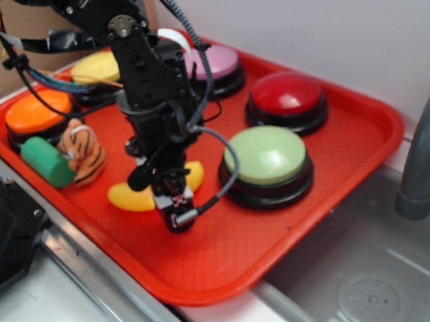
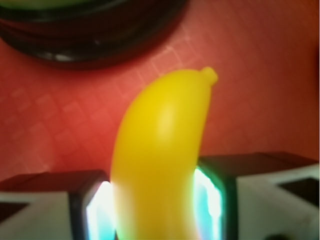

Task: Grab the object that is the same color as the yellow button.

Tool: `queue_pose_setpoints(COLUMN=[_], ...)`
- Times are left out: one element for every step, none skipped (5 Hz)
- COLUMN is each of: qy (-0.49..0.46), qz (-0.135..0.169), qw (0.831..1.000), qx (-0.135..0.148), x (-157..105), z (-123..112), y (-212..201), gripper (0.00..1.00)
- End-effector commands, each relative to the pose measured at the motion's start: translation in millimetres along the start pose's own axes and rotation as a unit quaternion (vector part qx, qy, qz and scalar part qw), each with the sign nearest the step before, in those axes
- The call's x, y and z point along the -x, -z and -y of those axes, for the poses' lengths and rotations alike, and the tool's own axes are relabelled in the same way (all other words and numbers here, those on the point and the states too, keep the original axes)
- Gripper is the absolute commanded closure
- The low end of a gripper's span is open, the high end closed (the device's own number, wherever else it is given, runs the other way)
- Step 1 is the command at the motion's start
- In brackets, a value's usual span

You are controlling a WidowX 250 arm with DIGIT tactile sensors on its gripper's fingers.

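Both fingers (image 2: 97, 210) of our pincer (image 2: 152, 207) flank the banana (image 2: 160, 150), touching its sides; it lies on the tray (image 1: 335, 164) beside the green button (image 1: 266, 156), its long axis running out between them.

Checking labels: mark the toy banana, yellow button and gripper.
toy banana (image 2: 160, 150): wrist view, middle of its body.
yellow button (image 1: 95, 66): exterior view, yellow top.
gripper (image 2: 155, 210): wrist view, midway between fingertips, either side of the banana.
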State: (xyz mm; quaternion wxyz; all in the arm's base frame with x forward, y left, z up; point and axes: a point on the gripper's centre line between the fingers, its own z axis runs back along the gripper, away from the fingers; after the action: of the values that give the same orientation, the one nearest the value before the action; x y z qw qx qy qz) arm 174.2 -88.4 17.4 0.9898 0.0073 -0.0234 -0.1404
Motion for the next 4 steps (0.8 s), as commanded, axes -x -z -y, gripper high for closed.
queue_pose_setpoints(qy=[-0.079, -0.094, -0.140, -0.177], qz=[0.018, 0.021, 0.017, 0.009], qw=[0.997, 0.995, 0.990, 0.984], qx=[0.013, 0.006, 0.002, -0.006], x=[-25.0, -28.6, -19.2, -6.0], z=[-12.8, -29.9, -72.3, -103.2], y=[-78.8, -107.6, -130.4, -133.1], gripper=[1.00, 1.00, 1.00, 1.00])
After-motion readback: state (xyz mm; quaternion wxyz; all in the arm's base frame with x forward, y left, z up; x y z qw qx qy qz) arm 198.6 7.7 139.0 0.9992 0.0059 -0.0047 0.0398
